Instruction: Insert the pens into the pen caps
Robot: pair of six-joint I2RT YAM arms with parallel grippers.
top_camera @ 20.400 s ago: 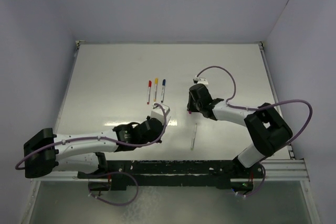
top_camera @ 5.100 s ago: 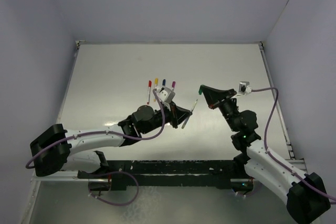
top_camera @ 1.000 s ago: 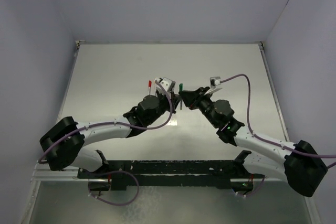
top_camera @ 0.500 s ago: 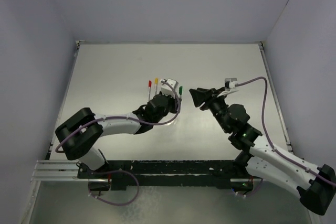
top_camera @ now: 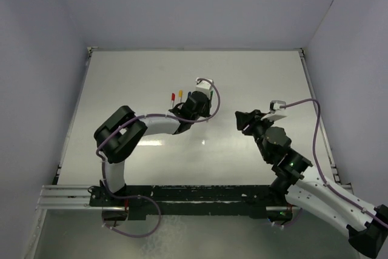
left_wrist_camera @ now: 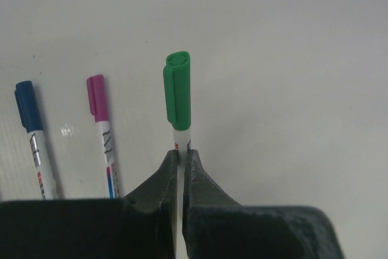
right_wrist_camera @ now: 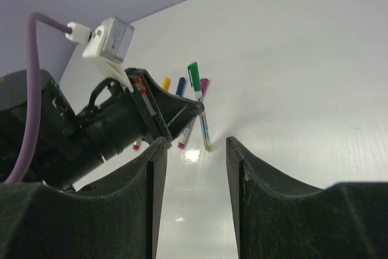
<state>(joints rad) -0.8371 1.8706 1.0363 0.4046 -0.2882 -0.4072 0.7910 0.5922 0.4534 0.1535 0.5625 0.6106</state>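
My left gripper [left_wrist_camera: 182, 153] is shut on the white barrel of a pen with a green cap [left_wrist_camera: 177, 92] fitted on its far end. In the right wrist view that pen [right_wrist_camera: 200, 113] slants down from the left gripper's tip to a green butt end. Beside it on the table lie a purple-capped pen [left_wrist_camera: 97, 98] and a blue-capped pen [left_wrist_camera: 25, 104]; a yellow cap [top_camera: 180, 94] and a red cap [top_camera: 172, 97] show further left. My right gripper [right_wrist_camera: 191, 144] stands open and empty to the right, apart from the pens [top_camera: 240, 119].
The white table [top_camera: 133, 77] is walled by pale panels at the back and both sides. The left arm [top_camera: 121, 134] curls across the left-middle of the table. The black base rail [top_camera: 194, 195] runs along the near edge.
The right gripper let go of the green cap, opened, and drew back to the right. The left gripper carried the green-capped pen back toward the row of capped pens.
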